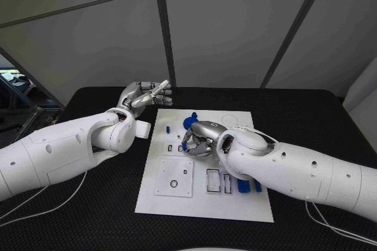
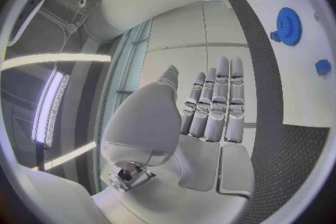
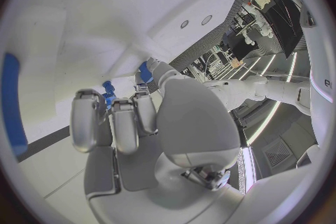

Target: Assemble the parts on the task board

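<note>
The white task board (image 1: 177,199) lies in the middle of the black table. A blue gear (image 1: 191,120) (image 2: 287,25) stands near its far end, with a small blue part (image 1: 168,129) (image 2: 322,66) beside it. My right hand (image 1: 201,138) (image 3: 140,123) is low over the board's middle, fingers curled in. A small blue part (image 1: 184,146) (image 3: 108,91) sits at its fingertips, mostly hidden by them. My left hand (image 1: 145,95) (image 2: 210,109) is raised off the board's far left corner, fingers straight and holding nothing.
Two blue bars (image 1: 244,185) lie by my right forearm at the board's near right. A square inset plate (image 1: 174,177) with a small black ring sits at the near left. Black table surrounds the board.
</note>
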You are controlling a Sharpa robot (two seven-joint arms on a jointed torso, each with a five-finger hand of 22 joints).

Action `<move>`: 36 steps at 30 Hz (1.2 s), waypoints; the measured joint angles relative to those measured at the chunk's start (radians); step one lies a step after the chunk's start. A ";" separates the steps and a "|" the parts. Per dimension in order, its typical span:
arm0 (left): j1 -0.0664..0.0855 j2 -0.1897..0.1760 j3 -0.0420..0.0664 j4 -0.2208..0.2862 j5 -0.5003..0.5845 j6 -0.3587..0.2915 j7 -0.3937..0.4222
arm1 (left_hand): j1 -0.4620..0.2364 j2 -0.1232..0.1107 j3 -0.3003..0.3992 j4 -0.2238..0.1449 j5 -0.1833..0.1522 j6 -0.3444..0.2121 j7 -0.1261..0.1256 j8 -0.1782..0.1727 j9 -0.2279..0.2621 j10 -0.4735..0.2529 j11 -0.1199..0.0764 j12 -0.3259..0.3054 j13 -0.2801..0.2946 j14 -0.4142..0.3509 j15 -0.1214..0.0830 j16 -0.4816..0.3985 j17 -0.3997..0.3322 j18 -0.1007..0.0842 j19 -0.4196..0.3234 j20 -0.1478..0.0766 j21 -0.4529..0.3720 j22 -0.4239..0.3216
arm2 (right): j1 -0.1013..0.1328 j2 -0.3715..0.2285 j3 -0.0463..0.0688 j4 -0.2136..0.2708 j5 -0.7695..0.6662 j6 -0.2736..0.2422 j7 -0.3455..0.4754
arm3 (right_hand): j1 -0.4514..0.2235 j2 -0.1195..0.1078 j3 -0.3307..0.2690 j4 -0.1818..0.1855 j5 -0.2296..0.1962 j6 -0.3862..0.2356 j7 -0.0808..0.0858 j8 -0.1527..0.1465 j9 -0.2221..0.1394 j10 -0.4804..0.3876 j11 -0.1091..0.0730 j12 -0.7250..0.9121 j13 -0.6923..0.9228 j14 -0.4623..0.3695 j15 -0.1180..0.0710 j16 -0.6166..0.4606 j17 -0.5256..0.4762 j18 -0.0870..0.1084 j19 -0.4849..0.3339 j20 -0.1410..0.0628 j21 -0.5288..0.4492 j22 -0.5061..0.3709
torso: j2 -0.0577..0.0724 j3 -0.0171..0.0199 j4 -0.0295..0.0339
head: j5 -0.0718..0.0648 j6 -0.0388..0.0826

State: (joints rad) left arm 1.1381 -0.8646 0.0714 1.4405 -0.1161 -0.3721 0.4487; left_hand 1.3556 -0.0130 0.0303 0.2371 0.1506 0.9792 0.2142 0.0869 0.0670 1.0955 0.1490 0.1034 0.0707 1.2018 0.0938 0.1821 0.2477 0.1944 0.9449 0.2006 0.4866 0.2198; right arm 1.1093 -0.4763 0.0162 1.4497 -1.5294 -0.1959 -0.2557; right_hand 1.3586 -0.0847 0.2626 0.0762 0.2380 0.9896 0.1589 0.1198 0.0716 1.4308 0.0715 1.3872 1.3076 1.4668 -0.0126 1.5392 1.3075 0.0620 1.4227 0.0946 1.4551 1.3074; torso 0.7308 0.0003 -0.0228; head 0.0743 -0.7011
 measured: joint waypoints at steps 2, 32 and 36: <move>0.000 0.000 0.000 0.000 0.000 0.000 0.000 | 0.000 0.000 0.000 0.000 0.000 0.000 0.000 0.000 0.000 0.000 0.000 0.000 0.000 0.000 0.000 0.000 0.000 0.000 0.000 0.000 0.000 0.000 | 0.000 0.000 0.000 0.000 0.000 0.000 0.000 | 0.000 0.000 0.000 0.000 0.000 -0.003 -0.001 0.000 0.000 -0.002 -0.002 -0.002 0.000 0.000 0.000 0.000 0.000 0.000 -0.002 0.002 -0.004 0.000 | 0.000 0.0000 0.0000 | -0.001 0.000; 0.000 -0.001 0.000 -0.001 0.000 0.001 -0.005 | 0.000 0.000 0.000 0.000 0.000 0.000 0.000 -0.005 0.000 0.000 0.000 0.000 0.000 0.000 0.000 -0.004 0.003 0.000 -0.007 0.000 0.000 0.001 | -0.002 -0.010 -0.002 0.015 0.009 -0.081 0.015 | -0.036 -0.021 -0.177 0.088 -0.066 -0.150 0.028 -0.031 -0.004 -0.113 0.027 -0.121 -0.041 0.000 0.025 -0.006 0.000 0.000 -0.018 0.025 -0.018 -0.007 | 0.000 0.0007 0.0000 | 0.001 0.004; 0.000 -0.004 0.000 -0.001 -0.002 0.000 -0.010 | 0.000 0.000 -0.002 -0.002 0.000 0.000 0.000 -0.005 0.000 0.001 0.001 0.000 0.000 0.000 0.000 -0.004 0.005 0.000 -0.007 0.000 0.001 0.001 | -0.004 -0.052 -0.002 0.072 0.023 -0.128 0.041 | -0.019 -0.020 -0.185 0.091 -0.054 -0.150 0.028 -0.023 -0.002 -0.113 0.027 -0.120 -0.042 0.000 0.025 -0.006 0.000 0.000 -0.022 0.029 -0.020 -0.008 | 0.000 0.0010 0.0001 | 0.002 0.004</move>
State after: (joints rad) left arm 1.1380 -0.8685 0.0716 1.4392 -0.1185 -0.3720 0.4385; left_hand 1.3556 -0.0130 0.0285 0.2353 0.1506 0.9792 0.2142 0.0821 0.0670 1.0963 0.1497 0.1034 0.0707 1.2018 0.0938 0.1781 0.2528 0.1946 0.9376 0.2003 0.4873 0.2209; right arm 1.1055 -0.5282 0.0146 1.5221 -1.5061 -0.3240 -0.2150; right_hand 1.3396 -0.1051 0.0774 0.1669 0.1837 0.8400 0.1872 0.0969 0.0699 1.3182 0.0983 1.2675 1.2660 1.4668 0.0127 1.5336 1.3073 0.0620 1.4012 0.1236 1.4347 1.2997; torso 0.7304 0.0012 -0.0227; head 0.0761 -0.6970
